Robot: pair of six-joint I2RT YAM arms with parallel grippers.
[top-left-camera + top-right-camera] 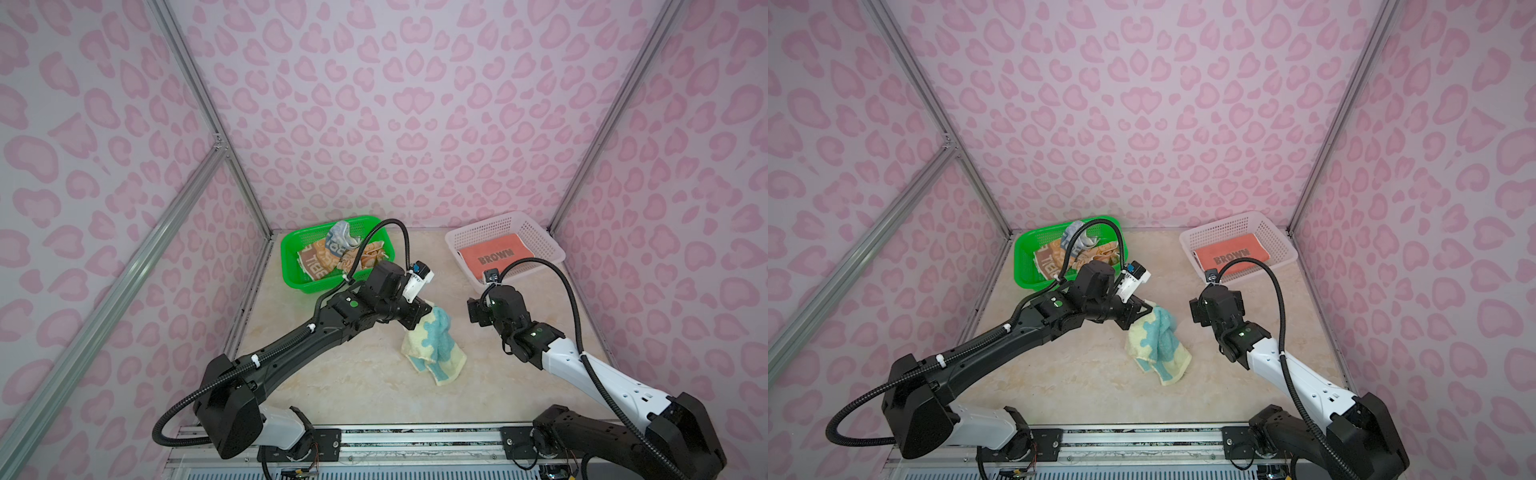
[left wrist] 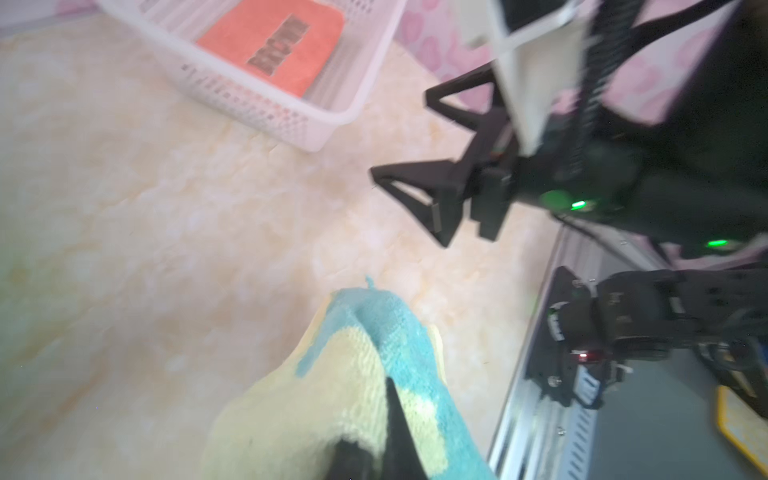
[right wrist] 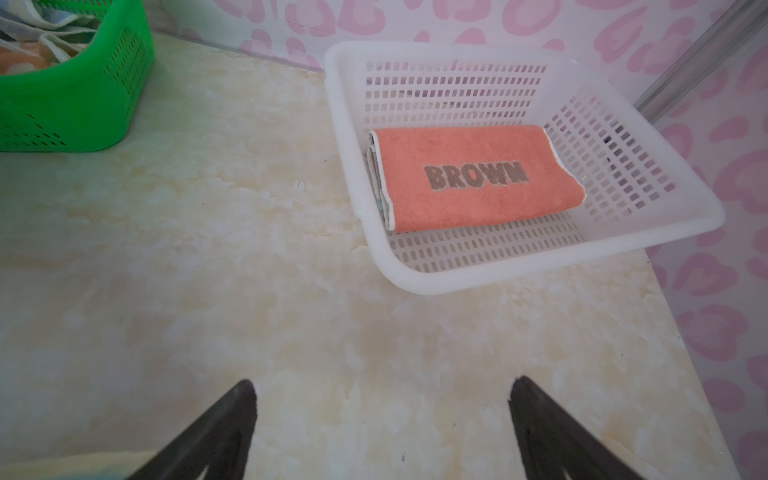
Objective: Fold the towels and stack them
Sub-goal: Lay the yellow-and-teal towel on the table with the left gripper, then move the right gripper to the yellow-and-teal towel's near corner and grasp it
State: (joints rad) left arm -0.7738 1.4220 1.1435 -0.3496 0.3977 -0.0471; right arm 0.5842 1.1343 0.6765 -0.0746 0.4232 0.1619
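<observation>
A pale yellow-green towel (image 1: 432,345) (image 1: 1158,345) (image 2: 353,374) with teal patches hangs crumpled from my left gripper (image 1: 428,309) (image 1: 1148,309) (image 2: 374,415), which is shut on its top edge above mid-table; the lower end rests on the table. My right gripper (image 1: 476,313) (image 1: 1198,311) (image 2: 401,135) (image 3: 384,380) stands open and empty to the right of that towel. A coral towel (image 1: 496,257) (image 1: 1229,255) (image 2: 274,45) (image 3: 478,178) lettered BROWN lies folded in the white basket (image 1: 505,216) (image 1: 1237,216) (image 3: 540,266). Crumpled towels, one striped (image 1: 316,262) and one orange (image 1: 365,257), fill the green basket (image 1: 291,266) (image 1: 1025,270) (image 3: 83,104).
Both baskets sit against the back wall, green at back left, white at back right. Pink-patterned walls with aluminium posts close in three sides. A metal rail (image 1: 374,436) carrying both arm bases runs along the table's front edge.
</observation>
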